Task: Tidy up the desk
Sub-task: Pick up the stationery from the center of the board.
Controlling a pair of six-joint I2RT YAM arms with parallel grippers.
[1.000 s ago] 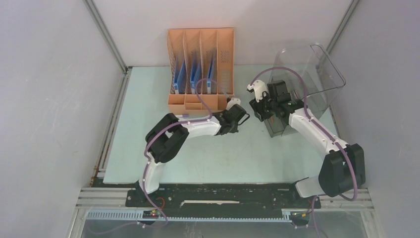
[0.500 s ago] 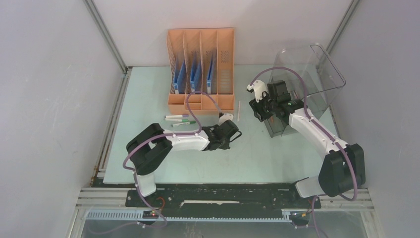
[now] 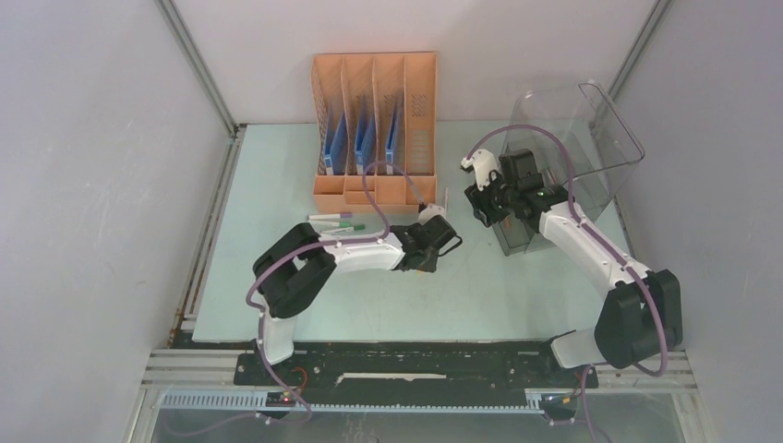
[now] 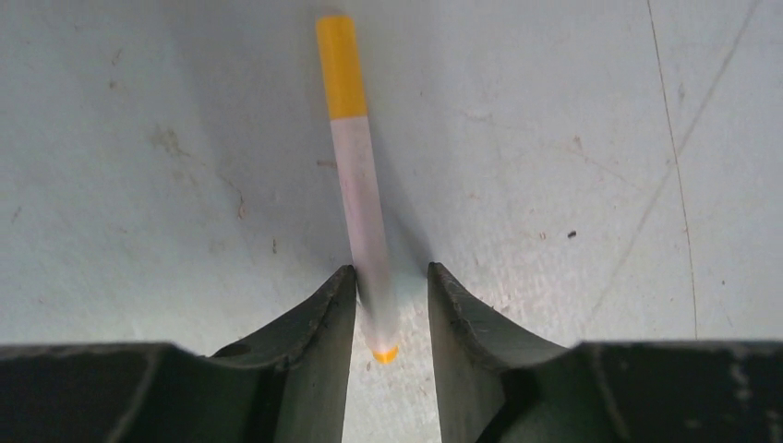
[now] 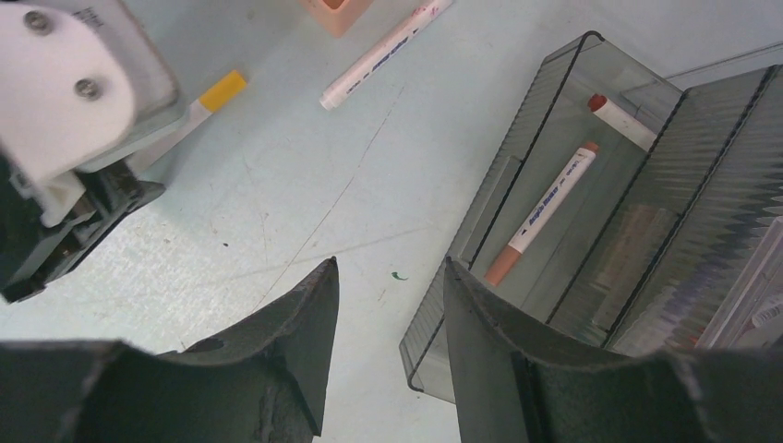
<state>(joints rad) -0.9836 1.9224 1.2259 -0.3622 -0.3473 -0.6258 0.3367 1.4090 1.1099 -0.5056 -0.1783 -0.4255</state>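
So the pale green counter point(image 3: 277, 185) fills the whole middle of the overhead view, with grey walls around it and a black rail along the near edge where both arms are bolted down. The left hand point(image 4: 391, 277) is down low over the counter, and its fingers sit either side of a white marker with a yellow cap point(image 4: 360, 185). They're parted, not clamped: you can see a strip of counter between the marker and the right-side finger, and the marker looks a bit blurry. The yellow cap points away from the wrist. The right hand point(image 5: 388, 277) hangs over bare counter with its fingers apart and nothing between them, just beside the corner of the smoky clear bin point(image 5: 554, 111). One slot of that bin has a marker with an orange-brown cap point(image 5: 545, 212) lying in it, and a red-capped one point(image 5: 619, 115) is further back. Another white marker point(image 5: 388, 51) lies loose on the counter near the orange file rack point(image 3: 374, 189), which stands at the back with blue folders point(image 3: 337, 138) in its slots. A couple more markers point(image 3: 334, 221) lie in front of the rack, left of the left hand.
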